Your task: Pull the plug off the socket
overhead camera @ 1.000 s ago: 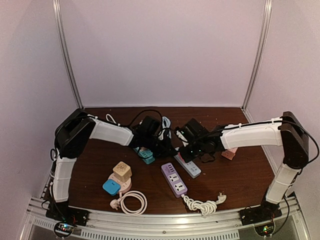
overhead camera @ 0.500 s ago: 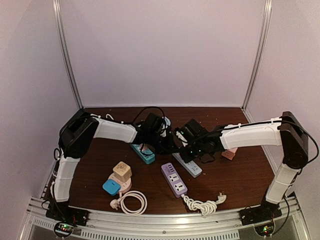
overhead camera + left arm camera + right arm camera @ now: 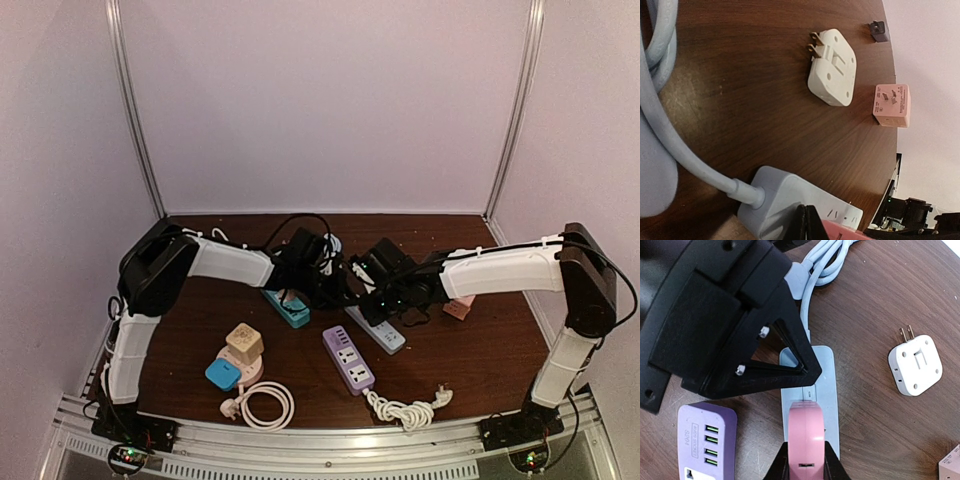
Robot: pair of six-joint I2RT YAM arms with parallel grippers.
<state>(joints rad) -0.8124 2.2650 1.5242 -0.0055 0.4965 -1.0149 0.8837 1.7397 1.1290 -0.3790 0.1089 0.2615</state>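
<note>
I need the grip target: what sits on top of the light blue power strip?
A pink plug, clamped by the right end effector; the shut left end effector touches the power strip near its cable end. The socket beneath the plug is hidden.

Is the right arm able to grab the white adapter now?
Probably not yet: the right gripper is shut on the pink plug. The white adapter itself lies uncovered nearby on the table.

We see a dark wooden table (image 3: 480,350) bearing a light-blue power strip (image 3: 378,332) mid-surface. A purple power strip (image 3: 348,358) and a coiled white cable (image 3: 262,405) lie toward the near edge, and a pink cube adapter (image 3: 891,105) toward the right edge.
</note>
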